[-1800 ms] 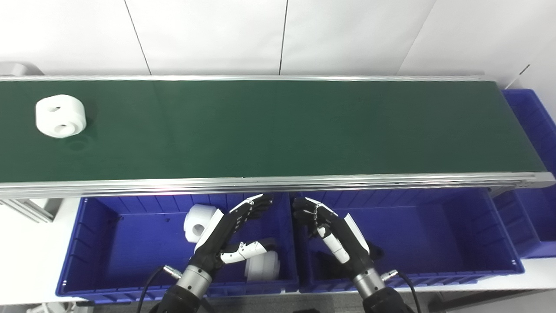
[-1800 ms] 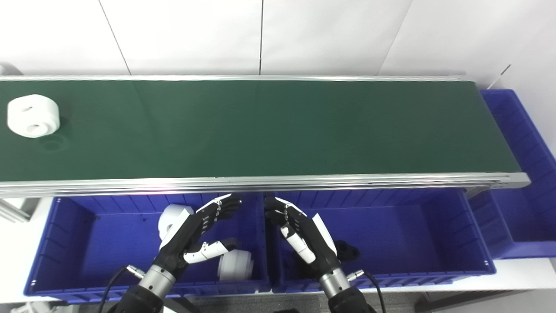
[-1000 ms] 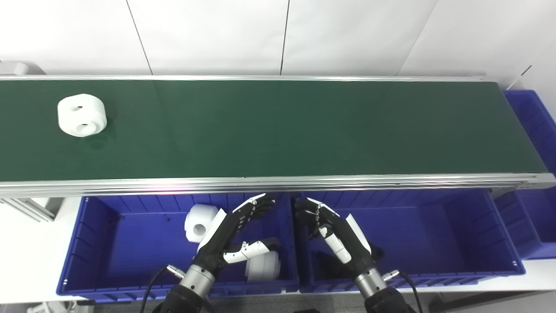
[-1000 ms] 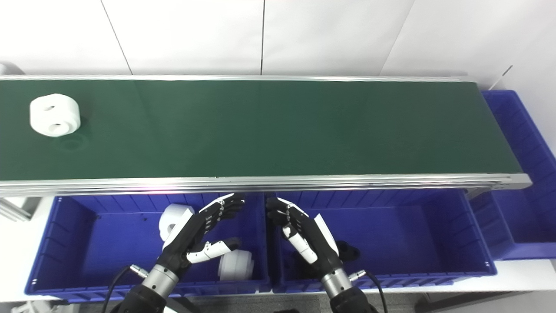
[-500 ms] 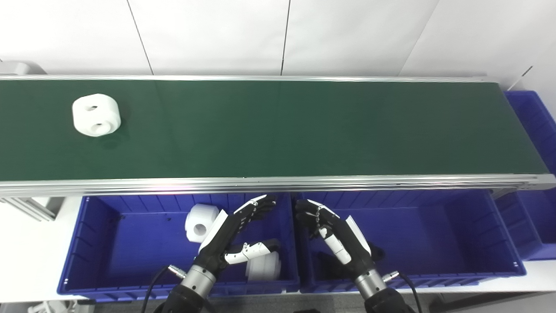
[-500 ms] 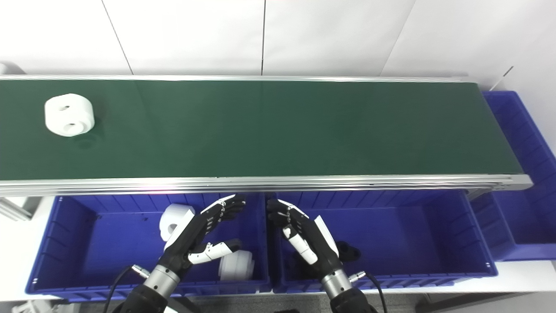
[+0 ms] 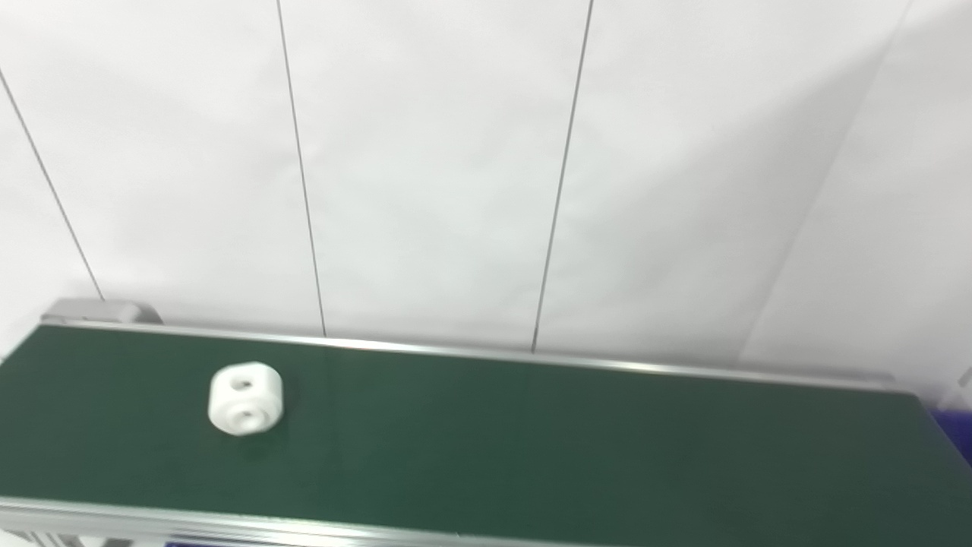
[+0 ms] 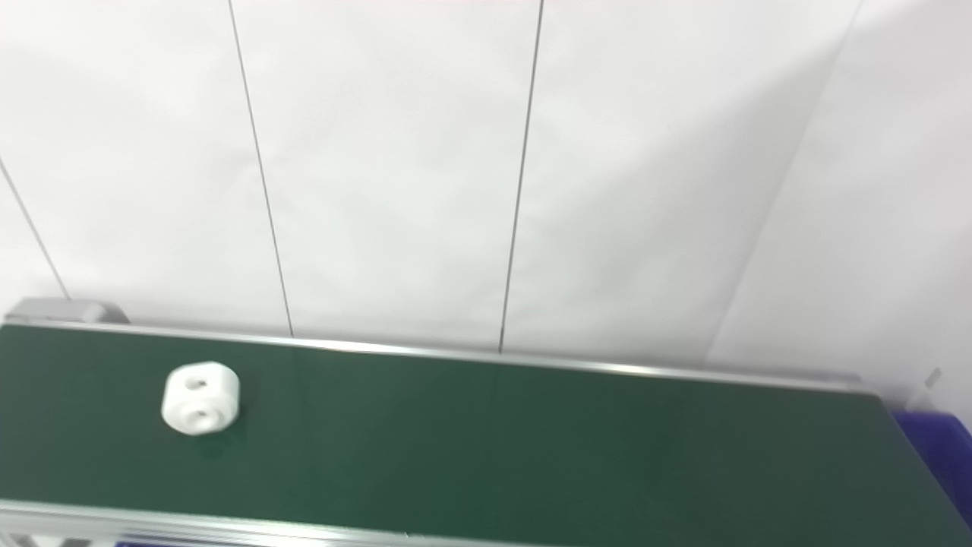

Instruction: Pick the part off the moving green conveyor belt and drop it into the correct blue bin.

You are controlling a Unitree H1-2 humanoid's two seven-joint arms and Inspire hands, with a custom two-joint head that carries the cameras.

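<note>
A white rounded part (image 7: 245,399) with two round holes in its top lies on the green conveyor belt (image 7: 531,448), toward the belt's left end. The right eye view has the same part (image 8: 200,408) a little further left. Neither hand is in view in either picture. The front blue bins below the belt are out of the picture.
A white panelled wall (image 7: 456,167) fills the upper half of the view. The belt's silver near rail (image 7: 228,524) runs along the bottom edge. A sliver of a blue bin (image 8: 942,448) shows past the belt's right end.
The camera has tilted upward, so the hands and the front bins have dropped out of the picture. Across the earlier frames the white part rode steadily rightward along the belt.
</note>
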